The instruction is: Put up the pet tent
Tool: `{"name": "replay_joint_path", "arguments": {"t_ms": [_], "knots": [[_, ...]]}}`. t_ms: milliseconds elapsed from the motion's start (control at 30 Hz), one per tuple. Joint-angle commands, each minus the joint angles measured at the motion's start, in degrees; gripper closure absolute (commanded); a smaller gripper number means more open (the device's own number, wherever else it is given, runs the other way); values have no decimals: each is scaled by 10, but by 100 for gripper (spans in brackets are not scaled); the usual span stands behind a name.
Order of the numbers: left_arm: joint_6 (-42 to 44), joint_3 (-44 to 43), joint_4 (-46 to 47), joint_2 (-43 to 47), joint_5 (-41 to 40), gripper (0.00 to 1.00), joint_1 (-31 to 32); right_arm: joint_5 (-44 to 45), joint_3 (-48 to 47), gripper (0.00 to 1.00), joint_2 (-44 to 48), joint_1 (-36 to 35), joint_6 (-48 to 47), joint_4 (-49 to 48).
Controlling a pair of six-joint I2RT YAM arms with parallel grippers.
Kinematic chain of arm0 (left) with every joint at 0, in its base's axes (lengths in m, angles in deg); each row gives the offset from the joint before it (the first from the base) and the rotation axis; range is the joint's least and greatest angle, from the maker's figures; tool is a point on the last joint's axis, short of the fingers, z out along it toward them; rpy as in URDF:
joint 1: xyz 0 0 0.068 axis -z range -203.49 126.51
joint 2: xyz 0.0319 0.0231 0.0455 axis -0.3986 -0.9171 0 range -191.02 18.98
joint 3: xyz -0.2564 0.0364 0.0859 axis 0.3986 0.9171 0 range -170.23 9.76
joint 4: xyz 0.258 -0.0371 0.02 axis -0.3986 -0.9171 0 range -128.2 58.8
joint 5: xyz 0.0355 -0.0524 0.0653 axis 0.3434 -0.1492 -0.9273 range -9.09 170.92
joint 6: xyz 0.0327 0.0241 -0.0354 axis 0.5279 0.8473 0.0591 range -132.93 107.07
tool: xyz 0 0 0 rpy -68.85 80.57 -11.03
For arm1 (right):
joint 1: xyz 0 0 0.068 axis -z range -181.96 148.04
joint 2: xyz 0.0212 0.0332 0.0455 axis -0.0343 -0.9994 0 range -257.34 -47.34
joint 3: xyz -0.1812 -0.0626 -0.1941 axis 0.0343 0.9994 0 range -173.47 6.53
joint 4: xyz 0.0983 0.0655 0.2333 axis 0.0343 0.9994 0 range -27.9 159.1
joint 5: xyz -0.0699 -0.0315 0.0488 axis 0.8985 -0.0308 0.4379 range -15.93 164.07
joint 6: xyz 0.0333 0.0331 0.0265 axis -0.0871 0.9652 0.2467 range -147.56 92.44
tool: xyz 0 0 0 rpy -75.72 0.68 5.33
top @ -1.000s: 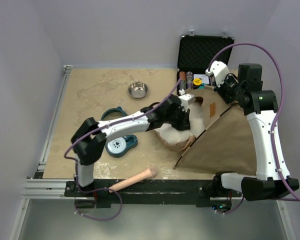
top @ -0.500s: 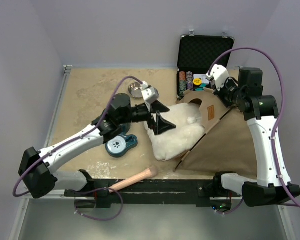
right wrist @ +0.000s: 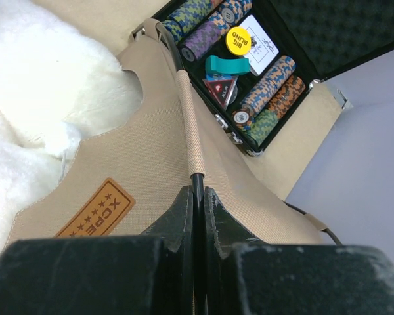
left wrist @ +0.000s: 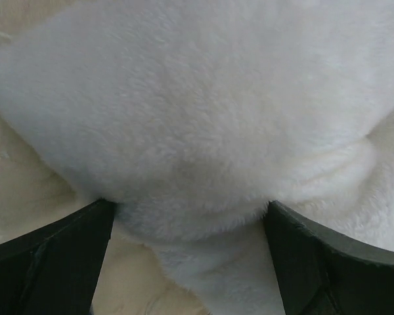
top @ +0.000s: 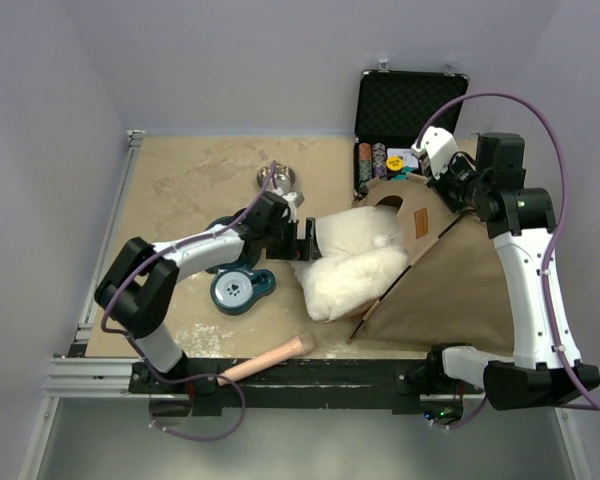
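**Q:** What does the overhead view show?

**A:** A tan fabric tent [top: 450,270] stands at the right of the frame. Its peak points to the upper right and its opening faces left. A fluffy white pillow [top: 355,265] spills out of that opening towards the centre. The left gripper [top: 305,240] meets the pillow's left edge. The right gripper [top: 417,170] sits at the tent's peak, just in front of an open black case [top: 410,100].

**Q:** And the left wrist view?

**A:** White fluff fills nearly all of it. Two dark fingers [left wrist: 52,256] are spread wide at the lower corners. The pillow bulges between them and touches both. The gripper is released, with nothing clamped.

**Q:** The right wrist view?

**A:** The fingers are clenched on a thin dark pole [right wrist: 197,187], just where it leaves its fabric sleeve along the tent's ridge. Poker chips fill the case at the upper right.

**Q:** How will the tent handle?

**A:** It is probably light and floppy. Loose cloth gives no firm hold, and the thin pole likely flexes and could slip between the fingers. The pole or the sewn ridge looks like the best place to grip.
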Motion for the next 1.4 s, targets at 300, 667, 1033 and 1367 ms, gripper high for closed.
{"name": "replay_joint_path", "arguments": {"t_ms": [300,667,1033,1367], "knots": [[46,-67,259,-23,116,100,78,-31,-20,100,-24,-2,10,16],[13,-101,572,-180,220,100,121,-50,-15,100,-29,-2,7,12],[57,-96,410,-117,115,27,90,-41,-13,100,-30,-2,1,7],[473,2,17,134,342,0,11,-42,-10,100,-33,-2,1,-1]]}}
